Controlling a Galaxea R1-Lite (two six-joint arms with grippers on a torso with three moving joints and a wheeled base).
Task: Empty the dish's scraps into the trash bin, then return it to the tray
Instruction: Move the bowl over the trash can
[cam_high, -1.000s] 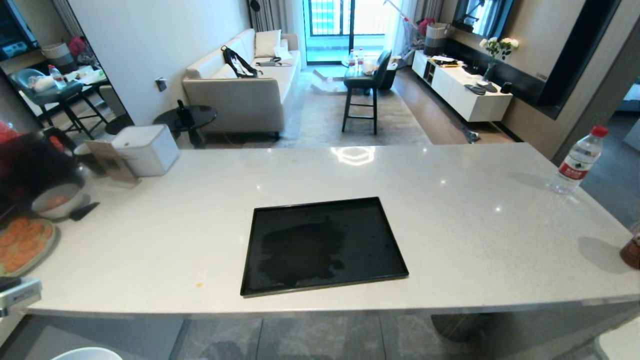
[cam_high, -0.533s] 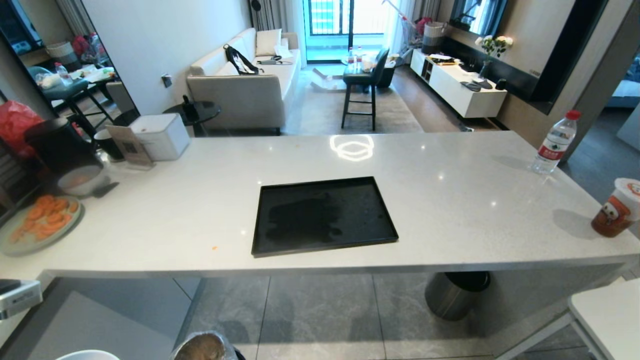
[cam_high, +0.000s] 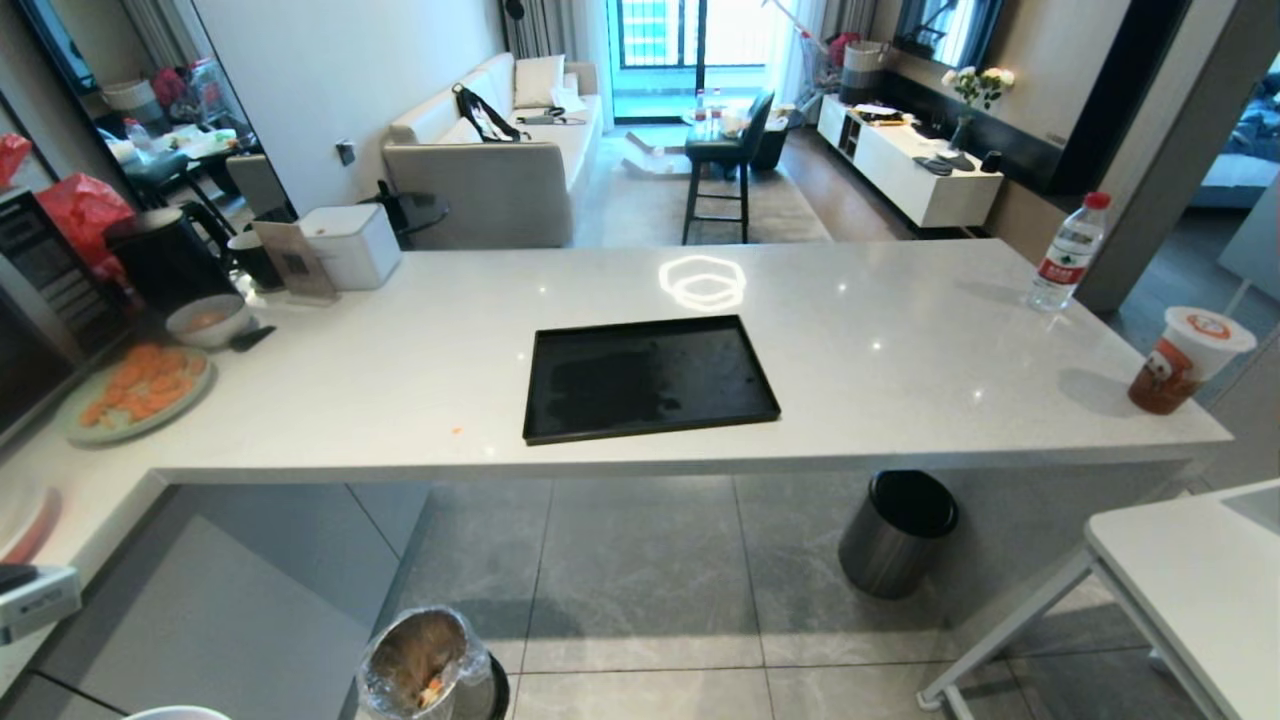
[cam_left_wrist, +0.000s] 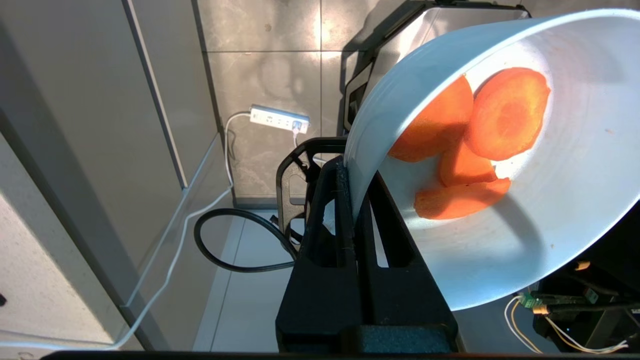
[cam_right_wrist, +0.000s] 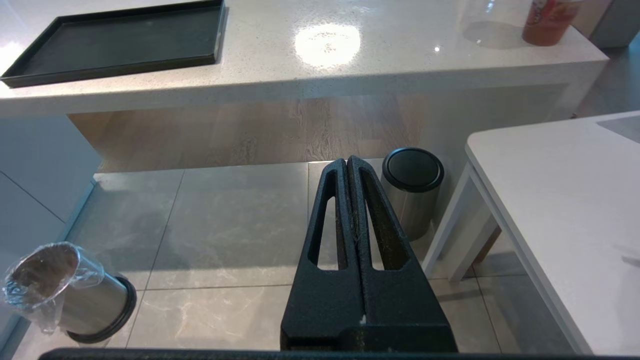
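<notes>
The small white deep-sided dish (cam_left_wrist: 525, 210) is clamped by its rim in the left hand (cam_left_wrist: 350, 185), with the flat orange carrot scraps (cam_left_wrist: 470, 145) lying inside. By judgement, the carry to the shiny metal trash bin with its clear liner (cam_high: 425, 665) is in hand; next the dish must be brought over the bin's mouth and tipped. The glossy black rectangular tray (cam_high: 648, 376) sits bare on the white table (cam_high: 900, 380). The right hand (cam_right_wrist: 353, 165) is pressed shut, empty. In the head view the dish is almost wholly cut off.
</notes>
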